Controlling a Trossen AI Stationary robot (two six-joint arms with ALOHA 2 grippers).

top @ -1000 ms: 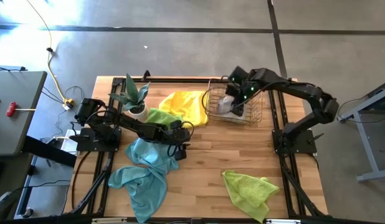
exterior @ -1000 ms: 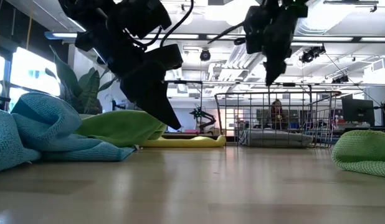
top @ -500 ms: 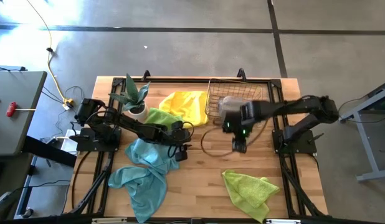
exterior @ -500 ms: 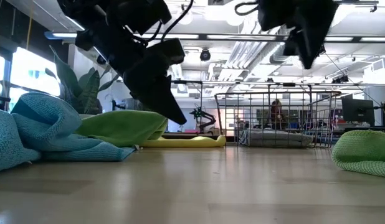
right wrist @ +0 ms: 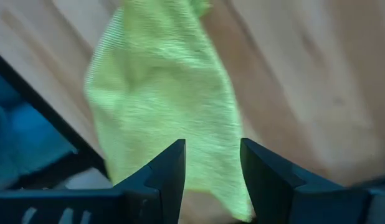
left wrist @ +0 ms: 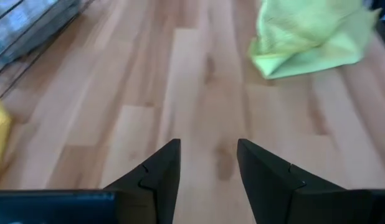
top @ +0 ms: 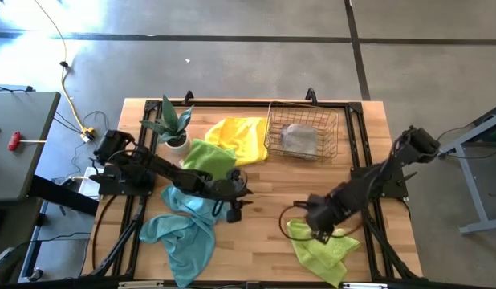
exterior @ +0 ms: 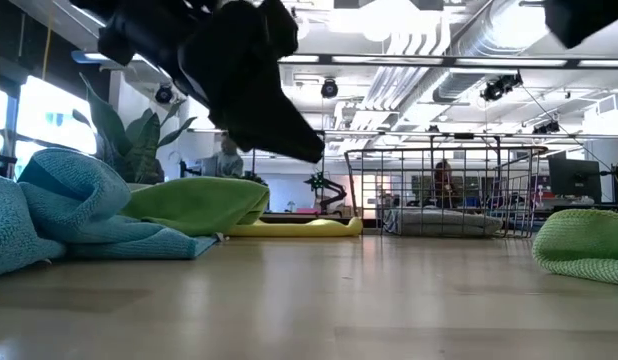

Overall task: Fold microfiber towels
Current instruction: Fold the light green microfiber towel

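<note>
no readable text, labels, brands, numbers, signs anywhere

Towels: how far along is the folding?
Only the grey towel looks folded: the teal towel, the yellow one and the lime one by the plant lie crumpled, and the grey one sits in the basket. The open right gripper is above the front lime towel; the open left gripper is empty. All the other folds remain.
</note>
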